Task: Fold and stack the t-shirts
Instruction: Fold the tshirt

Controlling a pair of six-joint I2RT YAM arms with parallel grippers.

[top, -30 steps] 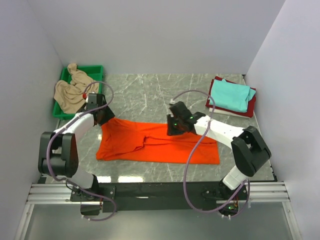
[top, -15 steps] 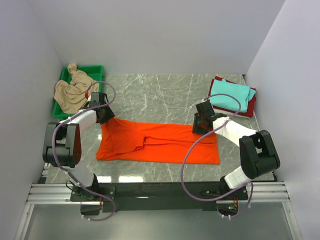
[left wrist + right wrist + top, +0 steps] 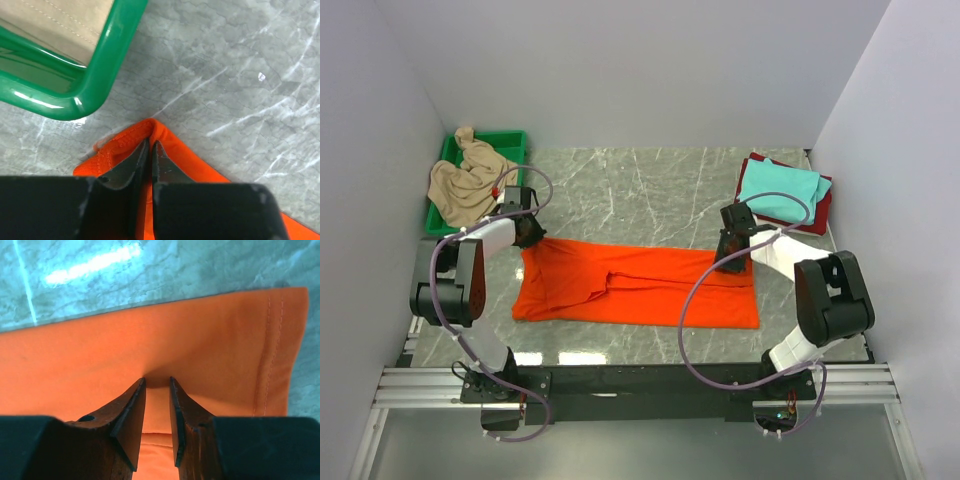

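Observation:
A bright orange t-shirt [image 3: 640, 285] lies spread out as a long strip across the middle of the marble table. My left gripper [image 3: 530, 235] sits at its far left corner, by the tray. In the left wrist view the jaws [image 3: 150, 142] are shut on a pinched ridge of that orange corner [image 3: 170, 145]. My right gripper [image 3: 732, 255] is low over the shirt's far right part. Its fingertips [image 3: 157, 380] rest on the orange cloth [image 3: 210, 340] with a gap between them, and cloth shows through the gap. The hem [image 3: 270, 355] lies to the right.
A green tray [image 3: 515, 137] at the back left holds a crumpled beige shirt [image 3: 465, 180]; its rim [image 3: 107, 55] lies just beyond my left fingers. At the back right, a folded teal shirt [image 3: 780, 190] lies on a dark red one [image 3: 820, 215].
My left jaws have closed on the shirt's corner. My right gripper has slid right along the shirt's far edge, from its middle to near its right end. The shirt has kept its shape.

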